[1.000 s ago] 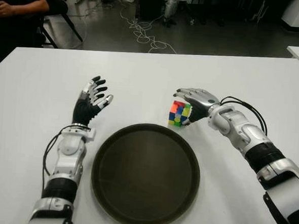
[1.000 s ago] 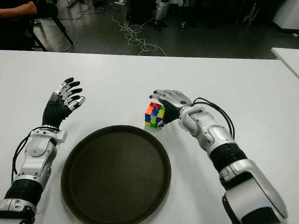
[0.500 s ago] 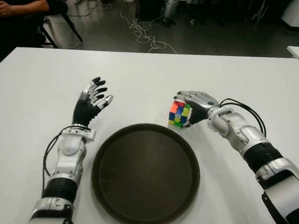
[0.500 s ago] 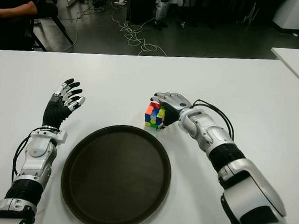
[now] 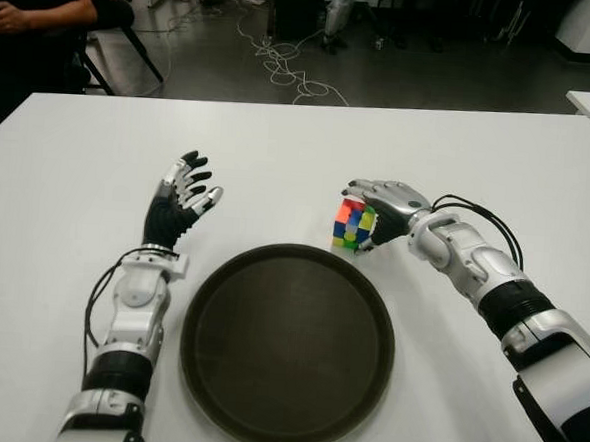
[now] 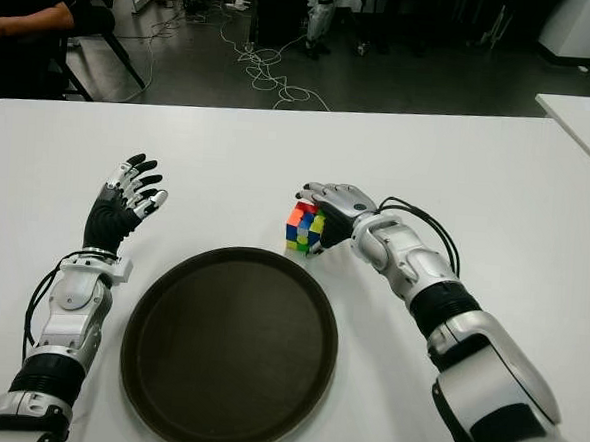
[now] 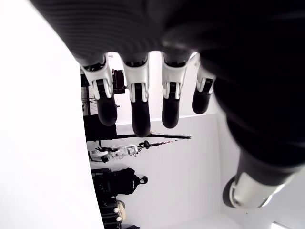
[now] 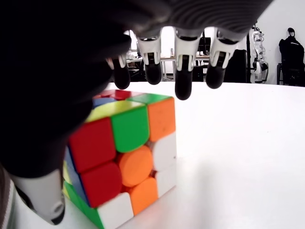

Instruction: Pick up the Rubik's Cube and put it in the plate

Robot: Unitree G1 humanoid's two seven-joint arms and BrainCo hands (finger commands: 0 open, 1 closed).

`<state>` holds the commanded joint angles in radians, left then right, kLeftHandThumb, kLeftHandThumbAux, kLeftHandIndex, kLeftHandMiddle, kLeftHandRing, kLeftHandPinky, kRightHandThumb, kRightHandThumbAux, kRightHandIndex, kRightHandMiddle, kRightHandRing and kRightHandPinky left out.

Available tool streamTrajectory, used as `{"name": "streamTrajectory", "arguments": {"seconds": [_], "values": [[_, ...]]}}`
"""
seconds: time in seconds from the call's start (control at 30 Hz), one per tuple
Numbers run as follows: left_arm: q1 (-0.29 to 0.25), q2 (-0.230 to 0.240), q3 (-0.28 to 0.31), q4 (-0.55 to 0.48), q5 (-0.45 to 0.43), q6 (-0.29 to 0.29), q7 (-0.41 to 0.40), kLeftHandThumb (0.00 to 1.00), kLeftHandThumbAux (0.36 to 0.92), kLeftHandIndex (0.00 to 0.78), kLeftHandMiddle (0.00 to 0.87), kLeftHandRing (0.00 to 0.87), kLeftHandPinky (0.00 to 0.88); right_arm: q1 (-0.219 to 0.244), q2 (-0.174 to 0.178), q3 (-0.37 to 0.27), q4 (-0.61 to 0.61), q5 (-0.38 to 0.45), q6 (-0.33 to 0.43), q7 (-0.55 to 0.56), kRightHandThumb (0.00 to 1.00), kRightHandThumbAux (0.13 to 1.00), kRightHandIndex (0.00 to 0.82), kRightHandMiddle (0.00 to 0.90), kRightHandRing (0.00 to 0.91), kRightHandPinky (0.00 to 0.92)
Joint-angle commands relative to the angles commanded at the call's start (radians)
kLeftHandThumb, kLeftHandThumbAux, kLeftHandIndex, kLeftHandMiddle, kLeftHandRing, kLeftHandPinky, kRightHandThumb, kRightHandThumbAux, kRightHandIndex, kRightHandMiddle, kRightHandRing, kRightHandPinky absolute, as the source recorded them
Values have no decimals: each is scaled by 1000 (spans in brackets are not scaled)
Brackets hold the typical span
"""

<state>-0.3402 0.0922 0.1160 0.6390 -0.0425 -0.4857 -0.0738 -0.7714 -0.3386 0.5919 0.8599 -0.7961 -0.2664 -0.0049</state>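
White table, left to right: left hand raised beside the plate's far-left edge, fingers spread, holding nothing, idle. Dark round plate near the table's front edge, nothing in it. Cube standing on the table just beyond the plate's far-right rim, apparently not lifted. Right hand cupped over the cube from its right side; fingers arched above the top face with a gap under the tips, thumb low at the cube's side, contact there not clear. Grasp not yet closed, by the wrist view. Step in hand, as judged: reach done, closing on the cube. Next move likely calls for curling fingers down onto the far face against the thumb, lifting clear of the rim, then a short carry left and toward the robot over the plate before release.
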Motion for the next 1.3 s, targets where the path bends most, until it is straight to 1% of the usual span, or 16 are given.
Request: {"name": "streamTrajectory", "arguments": {"seconds": [0.17,0.6,0.8,1.0,1.2,1.3], "values": [[-3,-1,3,6,-4,-4,-1,75,670,107,168,176,180,-5,6,5,21,-2,-6,-14,0,731,68,124,170,202],[-7,3,-1,24,9,-30,6,87,653,120,173,181,172,-13,11,10,50,-2,-22,-44,0,733,69,160,212,239],[-8,4,-2,29,20,-40,10,63,656,123,183,186,167,-18,15,11,60,-2,-19,-40,0,724,64,151,205,243],[-11,5,0,36,21,-46,7,55,659,109,164,174,170,-18,15,12,62,-1,-21,-48,0,733,71,164,213,240],[-12,3,1,42,21,-59,9,59,645,115,173,179,175,-16,18,8,58,6,-6,-38,0,724,65,139,185,222],[-12,3,1,43,23,-62,12,61,657,119,180,182,173,-18,21,9,59,5,2,-32,0,726,63,134,181,219]]}}
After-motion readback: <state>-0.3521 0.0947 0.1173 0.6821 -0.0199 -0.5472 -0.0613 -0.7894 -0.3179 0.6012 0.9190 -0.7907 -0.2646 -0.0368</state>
